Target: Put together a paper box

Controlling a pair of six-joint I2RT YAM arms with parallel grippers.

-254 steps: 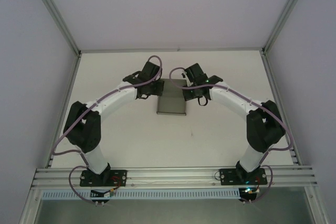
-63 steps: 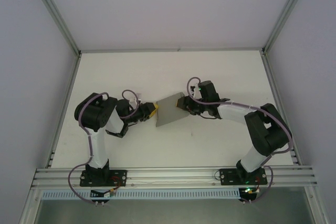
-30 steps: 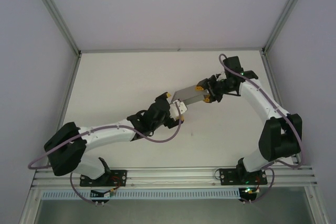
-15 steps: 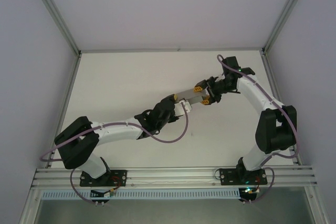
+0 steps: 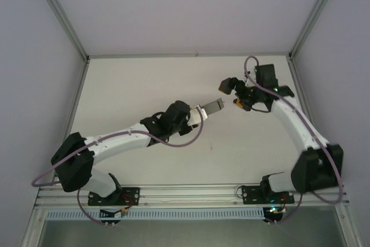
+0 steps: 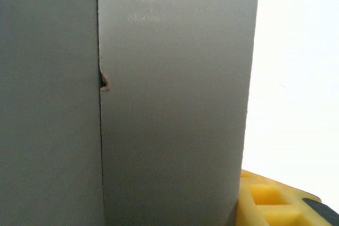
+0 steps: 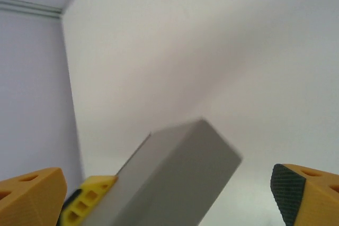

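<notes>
Pale matte walls with aluminium corner posts close in a white table. A slotted aluminium rail along the table's near edge carries both arm bases.

The left arm reaches low across the table from the near left towards the middle. The right arm stands up from the near right and bends over towards the middle.

The left gripper is clamped on the near-left end of the paper box. The box is a narrow grey cardboard piece that juts out towards the far right, near the middle of the table. It is held clear of the table.

The right gripper hangs just beyond the box's free end with its jaws spread wide, holding nothing and touching nothing.

From the right wrist, its yellow fingertips sit at the bottom corners. The box rises tilted between them and clear of both, with a yellow finger of the left gripper at its lower left edge.

In the left wrist view the grey card stands right in front of the camera. A straight seam with a small nick runs down it, and one yellow finger lies along its lower right edge.
</notes>
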